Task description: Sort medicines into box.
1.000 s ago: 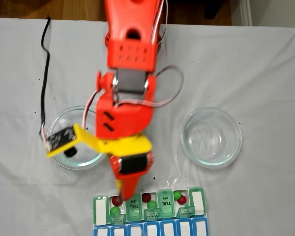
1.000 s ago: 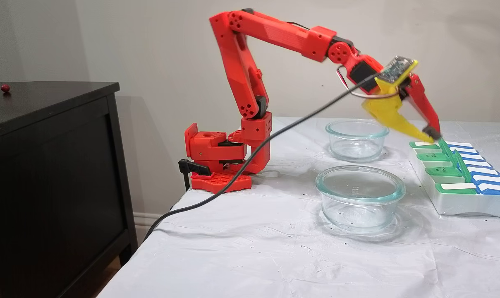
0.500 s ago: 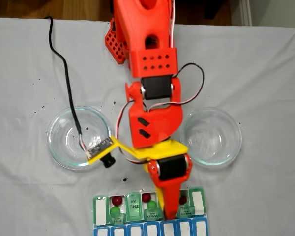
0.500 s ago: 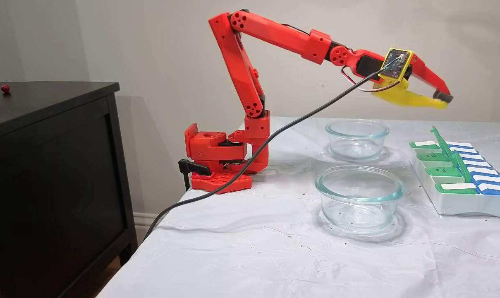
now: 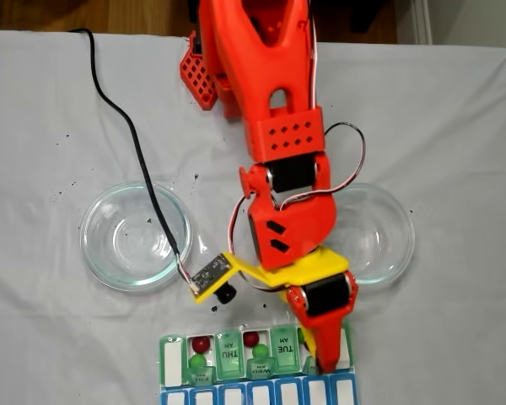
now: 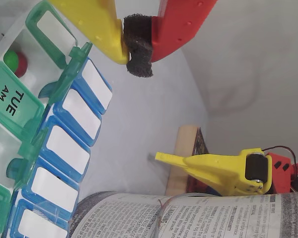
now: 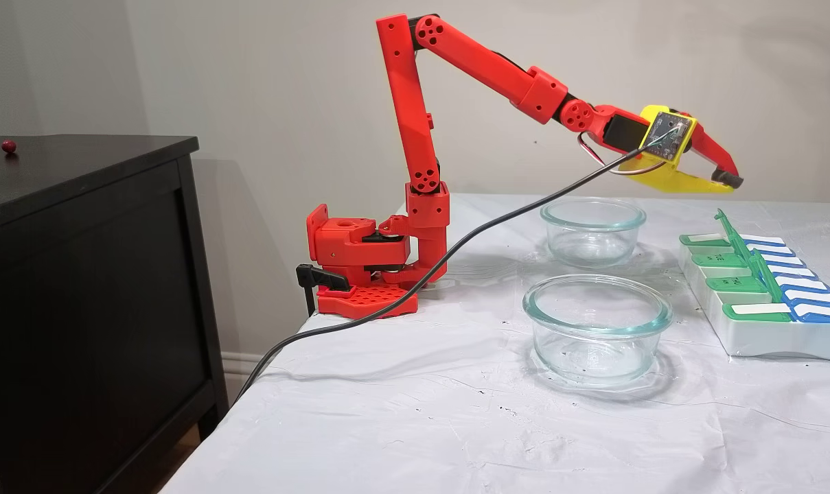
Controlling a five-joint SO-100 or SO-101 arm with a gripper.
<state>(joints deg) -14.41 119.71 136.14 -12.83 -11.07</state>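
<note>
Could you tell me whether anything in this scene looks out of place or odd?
Yes: one dark red ball lies alone on the black cabinet in a fixed view, well away from the pill organizer on the table. Both glass dishes hold no balls, and the gripper hangs shut above the organizer.

The gripper [image 7: 730, 182] has swung right (top-down fixed view), jaws together.

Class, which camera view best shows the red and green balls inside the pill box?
The top-down fixed view: it looks straight into the open compartments of the box, showing red balls and green ones, though the arm covers one end. The wrist view catches a few balls. The side fixed view shows the box from outside.
</note>
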